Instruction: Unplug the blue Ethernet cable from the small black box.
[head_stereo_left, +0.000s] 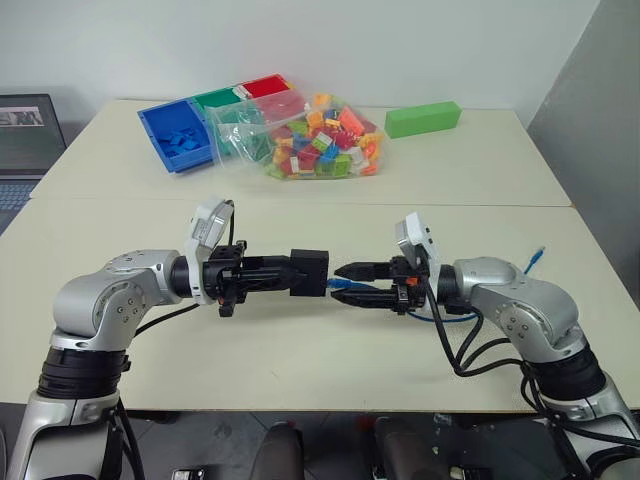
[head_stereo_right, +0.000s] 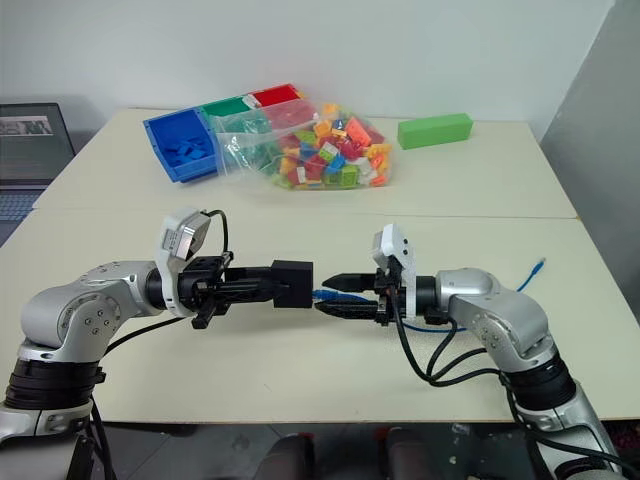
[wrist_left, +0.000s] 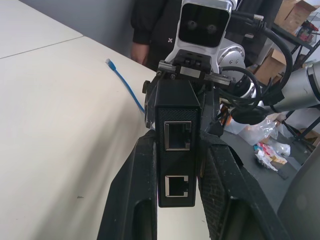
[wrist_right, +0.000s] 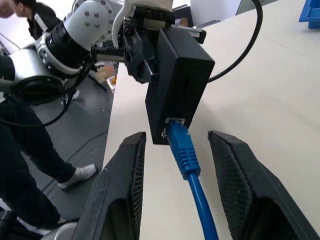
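Observation:
My left gripper (head_stereo_left: 292, 272) is shut on the small black box (head_stereo_left: 309, 271), holding it level above the table with its far face turned to the right arm. In the left wrist view the box (wrist_left: 177, 130) shows two empty ports. The blue Ethernet cable (wrist_right: 186, 160) is plugged into the box's (wrist_right: 177, 75) other face. My right gripper (head_stereo_left: 340, 284) is open, one finger on each side of the plug and apart from it. The cable runs back under the right arm, and its free end (head_stereo_left: 538, 254) lies on the table.
At the back of the table (head_stereo_left: 300, 200) lie a clear bag of coloured bricks (head_stereo_left: 315, 140), a blue bin (head_stereo_left: 178, 135) and a green block (head_stereo_left: 423, 118). A laptop (head_stereo_left: 25, 130) sits at far left. People stand beside the table (wrist_left: 150, 25) (wrist_right: 20, 150).

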